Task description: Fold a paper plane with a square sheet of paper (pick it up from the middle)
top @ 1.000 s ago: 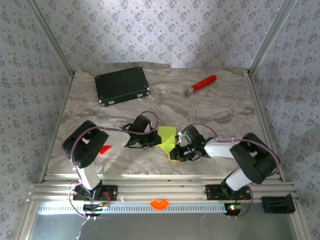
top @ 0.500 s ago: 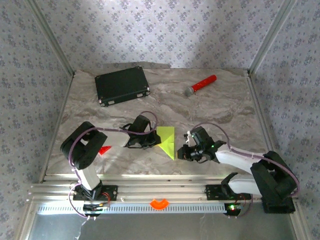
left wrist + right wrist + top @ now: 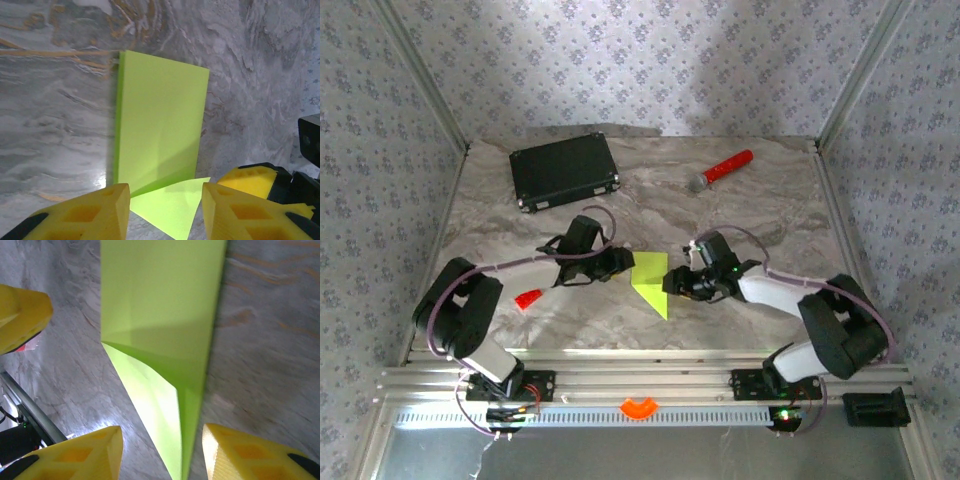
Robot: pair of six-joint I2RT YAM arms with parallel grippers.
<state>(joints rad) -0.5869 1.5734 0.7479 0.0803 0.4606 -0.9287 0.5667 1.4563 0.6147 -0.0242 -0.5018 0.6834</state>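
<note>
Left tool (image 3: 620,264) stands part-open just beside the folded sheet of paper (image 3: 653,281), gripping nothing. That lime sheet lies folded on the counter (image 3: 750,210) between both arms, its pointed end towards their bases. Thin, light and limp, it probably creases easily, so pinch along the folded edge. Right tool (image 3: 672,284), likewise parted, holds nothing.

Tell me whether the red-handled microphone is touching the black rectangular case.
No, the red-handled microphone lies apart from the black rectangular case, right of it.
</note>
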